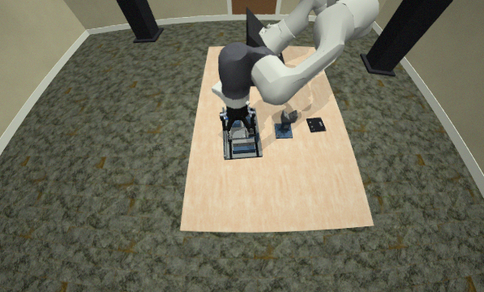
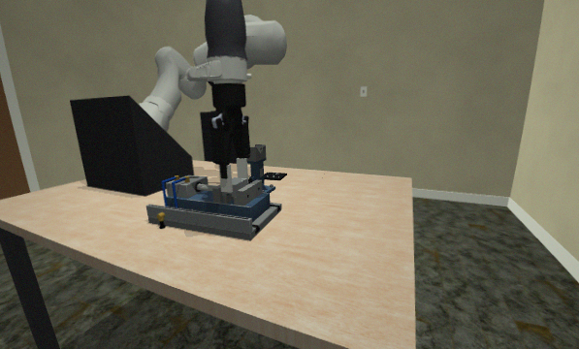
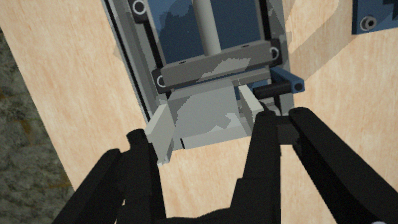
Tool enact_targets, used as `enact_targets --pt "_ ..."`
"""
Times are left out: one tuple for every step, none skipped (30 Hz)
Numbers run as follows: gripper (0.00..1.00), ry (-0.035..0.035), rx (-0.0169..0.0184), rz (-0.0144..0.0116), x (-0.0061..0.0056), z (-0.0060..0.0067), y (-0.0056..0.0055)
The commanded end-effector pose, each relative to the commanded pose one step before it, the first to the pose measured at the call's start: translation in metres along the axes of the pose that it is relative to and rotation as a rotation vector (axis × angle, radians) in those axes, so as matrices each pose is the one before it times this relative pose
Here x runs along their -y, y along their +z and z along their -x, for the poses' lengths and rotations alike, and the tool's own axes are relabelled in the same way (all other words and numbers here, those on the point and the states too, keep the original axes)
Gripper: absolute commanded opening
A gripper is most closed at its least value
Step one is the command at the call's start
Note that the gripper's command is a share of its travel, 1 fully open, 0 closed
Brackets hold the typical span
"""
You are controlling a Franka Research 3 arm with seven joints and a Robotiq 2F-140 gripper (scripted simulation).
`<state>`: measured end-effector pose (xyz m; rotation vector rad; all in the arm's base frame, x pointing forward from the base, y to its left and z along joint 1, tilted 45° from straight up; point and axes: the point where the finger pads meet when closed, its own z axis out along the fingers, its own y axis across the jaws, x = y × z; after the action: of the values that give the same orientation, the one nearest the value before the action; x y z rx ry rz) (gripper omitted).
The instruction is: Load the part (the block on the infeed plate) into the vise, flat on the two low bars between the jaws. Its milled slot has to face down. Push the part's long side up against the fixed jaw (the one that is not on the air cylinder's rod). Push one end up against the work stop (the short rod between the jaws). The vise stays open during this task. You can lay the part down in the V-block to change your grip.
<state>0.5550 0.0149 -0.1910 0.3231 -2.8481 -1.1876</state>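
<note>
The part (image 3: 205,117), a grey block, lies in the vise (image 1: 242,142) in front of the dark moving jaw (image 3: 215,70) on the cylinder rod (image 3: 207,25). Its right end is near the short dark work stop (image 3: 272,90). My gripper (image 3: 205,108) points straight down over the vise (image 2: 216,204). Its fingers straddle the part's two ends and stand slightly apart from them, open. It also shows in the top and exterior views (image 1: 238,126) (image 2: 226,186). The part's underside is hidden.
The V-block (image 1: 287,119) on its blue base stands right of the vise. The black infeed plate (image 1: 316,124) lies beyond it, bare. A large black box (image 2: 124,145) stands at the back of the table behind the vise.
</note>
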Motion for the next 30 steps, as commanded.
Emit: enact_targets --pt "0.47 0.00289 0.00269 -0.00074 -0.0004 0.00093 0.00002" --pt "0.47 0.0 0.0 0.0 0.0 0.0 -0.00001" --pt "0.47 0.0 0.0 0.0 0.0 0.0 -0.00005" --pt "0.47 0.0 0.0 0.0 0.0 0.0 -0.00012" --pt "0.47 0.0 0.0 0.0 0.0 0.0 -0.00023" --pt "0.47 0.0 0.0 0.0 0.0 0.0 -0.00036" --pt "0.47 0.0 0.0 0.0 0.0 0.0 -0.00052" --pt "0.47 0.0 0.0 0.0 0.0 0.0 -0.00068" --pt "0.47 0.0 0.0 0.0 0.0 0.0 -0.00086" --pt "0.47 0.0 0.0 0.0 0.0 0.0 -0.00105" --pt "0.47 0.0 0.0 0.0 0.0 0.0 -0.00125" --pt "0.47 0.0 0.0 0.0 0.0 0.0 -0.00146" --pt "0.47 0.0 0.0 0.0 0.0 0.0 -0.00165" --pt "0.47 0.0 0.0 0.0 0.0 0.0 -0.00184" --pt "0.47 0.0 0.0 0.0 0.0 0.0 0.0" --pt "0.47 0.0 0.0 0.0 0.0 0.0 0.0" --pt "0.47 0.0 0.0 0.0 0.0 0.0 -0.00205" --pt "0.47 0.0 0.0 0.0 0.0 0.0 -0.00222" --pt "0.47 0.0 0.0 0.0 0.0 0.0 -0.00241" --pt "0.47 0.0 0.0 0.0 0.0 0.0 -0.00256" --pt "0.47 0.0 0.0 0.0 0.0 0.0 -0.00272" --pt "0.47 0.0 0.0 0.0 0.0 0.0 -0.00285" --pt "0.47 0.0 0.0 0.0 0.0 0.0 -0.00296" --pt "0.47 0.0 0.0 0.0 0.0 0.0 -0.00307" --pt "0.47 0.0 0.0 0.0 0.0 0.0 -0.00314" --pt "0.47 0.0 0.0 0.0 0.0 0.0 -0.0032" --pt "0.47 0.0 0.0 0.0 0.0 0.0 -0.00324" --pt "0.47 0.0 0.0 0.0 0.0 0.0 -0.00324" --pt "0.47 0.0 0.0 0.0 0.0 0.0 -0.00323" --pt "0.47 0.0 0.0 0.0 0.0 0.0 -0.0032"
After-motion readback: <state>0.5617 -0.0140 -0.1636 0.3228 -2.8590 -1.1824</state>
